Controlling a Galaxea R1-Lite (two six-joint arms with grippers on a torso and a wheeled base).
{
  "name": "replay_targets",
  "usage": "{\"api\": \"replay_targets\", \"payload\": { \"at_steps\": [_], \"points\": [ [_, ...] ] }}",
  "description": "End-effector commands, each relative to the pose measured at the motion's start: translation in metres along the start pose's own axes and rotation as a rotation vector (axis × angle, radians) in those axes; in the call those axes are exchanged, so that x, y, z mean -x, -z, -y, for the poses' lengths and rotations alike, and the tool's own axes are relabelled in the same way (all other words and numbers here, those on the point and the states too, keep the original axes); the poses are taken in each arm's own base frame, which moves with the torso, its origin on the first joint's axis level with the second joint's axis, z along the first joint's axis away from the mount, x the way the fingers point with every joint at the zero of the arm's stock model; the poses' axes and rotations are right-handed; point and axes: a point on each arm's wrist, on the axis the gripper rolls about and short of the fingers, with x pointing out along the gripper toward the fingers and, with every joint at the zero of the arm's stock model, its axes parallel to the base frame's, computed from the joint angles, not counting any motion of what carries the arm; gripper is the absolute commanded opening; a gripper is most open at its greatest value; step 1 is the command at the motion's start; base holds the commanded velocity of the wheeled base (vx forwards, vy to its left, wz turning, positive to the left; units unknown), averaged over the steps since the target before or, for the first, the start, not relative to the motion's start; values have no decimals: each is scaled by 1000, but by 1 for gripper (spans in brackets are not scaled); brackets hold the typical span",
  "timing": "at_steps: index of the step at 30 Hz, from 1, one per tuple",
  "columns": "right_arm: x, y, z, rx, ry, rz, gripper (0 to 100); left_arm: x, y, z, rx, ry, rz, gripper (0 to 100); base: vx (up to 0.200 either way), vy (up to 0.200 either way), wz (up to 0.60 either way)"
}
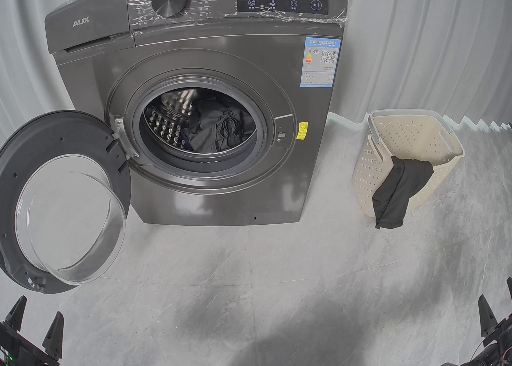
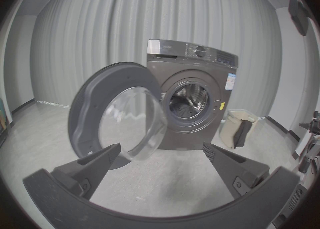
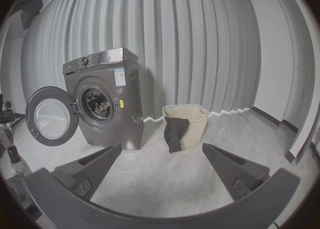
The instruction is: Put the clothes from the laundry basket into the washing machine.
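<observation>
Dominating the pale marbled floor (image 1: 298, 303), before a pleated curtain (image 1: 426, 36): the washing machine (image 1: 224, 196), grey, front-loading, drum exposed; swung wide to the robot's left, its round glass door (image 1: 58, 132), reaching well into the space ahead of the left arm; off the machine's right flank, near but not touching, the cream perforated laundry basket (image 1: 368, 169), upright on the floor; draped over the basket's near rim, part inside and part trailing down the outer wall toward the floor, one dark garment (image 1: 397, 196), apparently the last piece to move, the basket's bottom hidden from here; already lying in the drum, a heap of dark clothes (image 1: 216, 127); held low and well back from both machine and basket, the left gripper (image 2: 160, 146) and the right gripper (image 3: 161, 146), each with fingers spread apart and clamped on nothing. Judged most of the way through, with a pick from the basket rim next, likely a job for the right arm as the nearer one. Risks from here: pinching only a loose fold and losing the cloth onto the floor mid-carry; tipping or dragging the light basket through a hem caught on the perforated wall; leaving a trailing end over the drum lip or snagged on the door seal rather than fully inside; clipping the open door with the left arm on any approach to the drum, given so wide a swing.
</observation>
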Motion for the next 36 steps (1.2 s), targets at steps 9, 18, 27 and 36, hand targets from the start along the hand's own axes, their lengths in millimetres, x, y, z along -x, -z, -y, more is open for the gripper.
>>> {"api": "replay_targets", "payload": {
  "at_steps": [9,18,27,36],
  "points": [
    [4,11,-1,-4,18,-12,100,8,14,3,-92,56,18,100,0,0,0],
    [3,11,-3,23,-36,-30,100,8,15,3,-85,48,17,100,0,-89,0],
    [3,11,-2,15,-27,-28,100,8,15,3,-68,46,17,100,0,-200,0],
    [3,11,-2,16,-19,-30,100,8,14,3,-68,44,18,100,0,-178,200]
  ]
}}
